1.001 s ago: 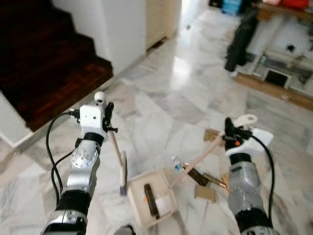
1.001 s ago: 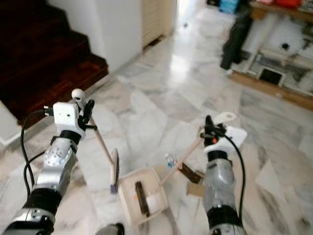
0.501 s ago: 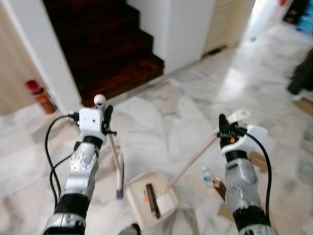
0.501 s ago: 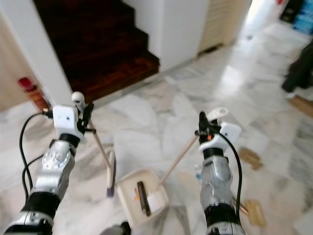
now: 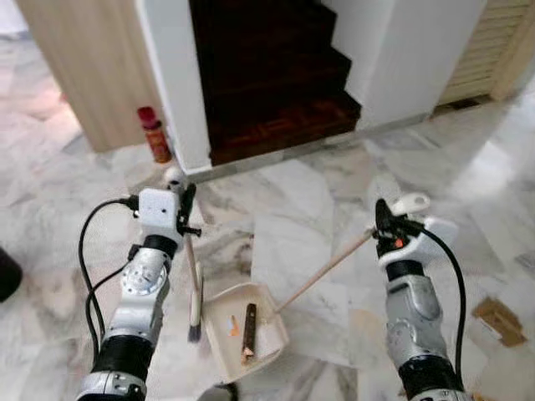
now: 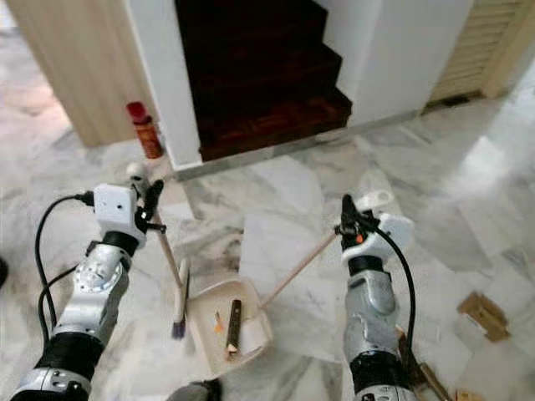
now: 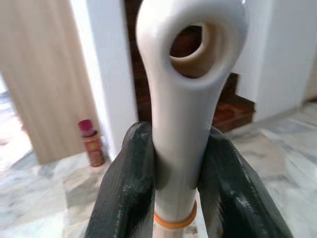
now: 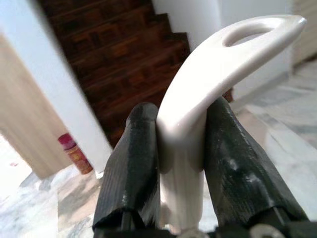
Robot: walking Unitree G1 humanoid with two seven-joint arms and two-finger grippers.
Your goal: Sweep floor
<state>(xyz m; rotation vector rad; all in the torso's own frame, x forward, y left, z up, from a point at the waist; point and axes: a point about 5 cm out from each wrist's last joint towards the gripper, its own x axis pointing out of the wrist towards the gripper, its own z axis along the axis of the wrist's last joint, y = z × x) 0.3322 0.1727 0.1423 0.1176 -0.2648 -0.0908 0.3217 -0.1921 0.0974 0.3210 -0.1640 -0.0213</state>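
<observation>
1. The left end effector [image 5: 185,207] is clamped on the white top of the brush [image 5: 195,288]. The wrist view shows both black fingers [image 7: 130,183] pressed against the handle just below its hanging hole. The bristle head hangs near the marble floor [image 5: 309,209] at about 9 o'clock from the dustpan [image 5: 244,328].

2. The right end effector [image 5: 384,227] grips the curved white grip of the dustpan's long wooden handle, with a finger [image 8: 132,163] on each side. The pan sits low at roughly 6 o'clock in the head views and carries a dark stick-like piece [image 5: 249,327] and a small orange scrap [image 5: 232,329].

3. Main risk: the pan hangs far out on a slanted handle, so any wrist roll or jolt from a step could tip it and spill the collected debris back onto the floor.

4. Both grasps sit at the very ends of long tools. A small slip or twist in the fingers would swing the far end widely and knock brush against pan.

5. Cardboard scraps [image 5: 499,319] lie at about 4 o'clock, well apart from the pan. Reaching them means turning, and a foot could catch or scatter them.

6. The red canister [image 5: 154,135] at 11 o'clock and the dark stair [image 5: 276,109] edge at 12 o'clock stand close enough for a swinging brush to strike.
</observation>
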